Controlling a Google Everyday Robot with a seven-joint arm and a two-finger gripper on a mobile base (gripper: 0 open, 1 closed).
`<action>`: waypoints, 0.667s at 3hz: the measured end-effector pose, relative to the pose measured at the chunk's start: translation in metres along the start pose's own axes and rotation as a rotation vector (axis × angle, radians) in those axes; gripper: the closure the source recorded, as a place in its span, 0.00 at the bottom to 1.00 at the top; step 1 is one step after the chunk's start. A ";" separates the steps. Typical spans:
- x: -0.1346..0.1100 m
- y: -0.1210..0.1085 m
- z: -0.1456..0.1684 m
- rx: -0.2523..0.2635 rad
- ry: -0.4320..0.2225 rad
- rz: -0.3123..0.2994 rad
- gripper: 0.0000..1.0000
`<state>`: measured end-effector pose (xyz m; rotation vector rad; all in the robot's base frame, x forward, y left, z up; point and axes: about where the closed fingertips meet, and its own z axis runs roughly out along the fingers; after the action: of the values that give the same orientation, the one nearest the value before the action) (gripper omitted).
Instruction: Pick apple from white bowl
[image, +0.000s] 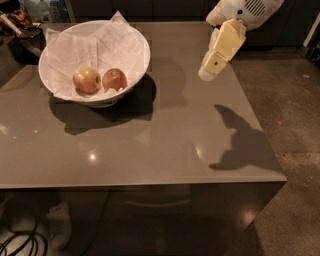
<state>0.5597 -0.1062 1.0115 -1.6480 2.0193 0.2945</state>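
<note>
Apple (114, 79) is sitting in the white bowl (135, 42) near the table's (165, 150) far left corner, just beside a paler apple (86, 80). The gripper (206, 73) is hovering near the table's right edge, well apart from the bowl; it is gaping.

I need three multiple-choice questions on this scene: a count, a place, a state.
1. How many apples lie in the white bowl? A) one B) two C) four
2. Where is the claw? A) inside the bowl B) above the right side of the table, apart from the bowl C) under the table
3. The darker red apple is: A) held by the claw B) on the floor C) resting on paper in the bowl
Key: 1 B, the red one beside a paler apple; 2 B, it hangs right of the bowl; 3 C, it lies there, unheld.
</note>
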 end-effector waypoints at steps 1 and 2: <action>-0.001 -0.001 0.000 0.002 -0.002 -0.001 0.00; -0.021 -0.004 0.013 -0.008 -0.059 -0.021 0.00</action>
<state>0.5692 -0.0836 1.0117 -1.6455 1.9585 0.3405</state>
